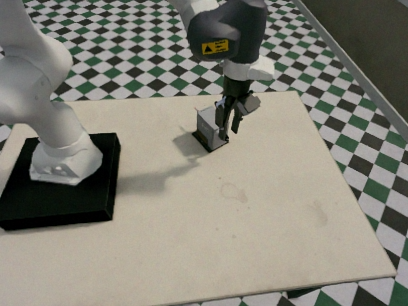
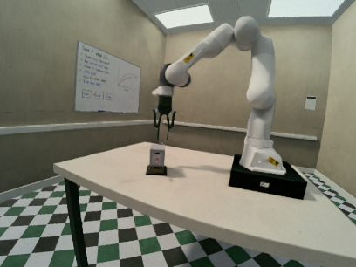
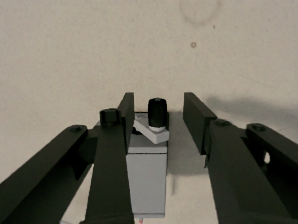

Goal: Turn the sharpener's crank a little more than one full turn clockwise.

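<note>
The sharpener is a small grey box on a dark base, standing on the beige table toward its far side. It also shows in the exterior view and in the wrist view. Its white crank arm with a black knob sticks out of one side. My gripper points down just above the sharpener. In the wrist view the fingers stand partly open on either side of the knob, with a gap on each side. They hold nothing.
The arm's black base plate sits on the left of the table. The table's right edge drops to a checkered floor. A whiteboard hangs on the wall behind.
</note>
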{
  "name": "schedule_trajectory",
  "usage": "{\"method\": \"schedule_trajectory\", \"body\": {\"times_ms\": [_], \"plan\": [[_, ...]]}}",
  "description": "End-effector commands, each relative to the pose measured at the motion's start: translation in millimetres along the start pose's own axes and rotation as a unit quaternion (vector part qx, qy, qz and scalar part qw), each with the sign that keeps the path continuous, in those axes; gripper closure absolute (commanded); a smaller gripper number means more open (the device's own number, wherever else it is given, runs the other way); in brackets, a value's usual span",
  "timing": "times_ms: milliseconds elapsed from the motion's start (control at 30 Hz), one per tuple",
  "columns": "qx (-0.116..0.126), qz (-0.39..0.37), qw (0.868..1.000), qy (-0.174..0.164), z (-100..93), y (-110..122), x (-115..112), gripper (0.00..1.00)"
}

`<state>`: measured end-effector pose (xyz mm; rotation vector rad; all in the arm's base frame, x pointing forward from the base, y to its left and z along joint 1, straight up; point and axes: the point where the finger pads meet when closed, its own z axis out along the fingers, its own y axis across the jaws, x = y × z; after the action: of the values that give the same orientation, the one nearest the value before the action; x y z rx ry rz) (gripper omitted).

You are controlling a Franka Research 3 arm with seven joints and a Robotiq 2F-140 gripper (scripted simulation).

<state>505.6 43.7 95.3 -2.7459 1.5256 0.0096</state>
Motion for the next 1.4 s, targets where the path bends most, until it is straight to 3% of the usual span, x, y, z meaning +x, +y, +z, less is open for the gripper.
{"method": "schedule_trajectory", "body": {"times_ms": [0,1367], "plan": [[0.0,0.001,1.0,0.0,2.9,0,-1,0.61],[0.0,0.001,1.0,0.0,42.3,0,-1,0.61]]}}
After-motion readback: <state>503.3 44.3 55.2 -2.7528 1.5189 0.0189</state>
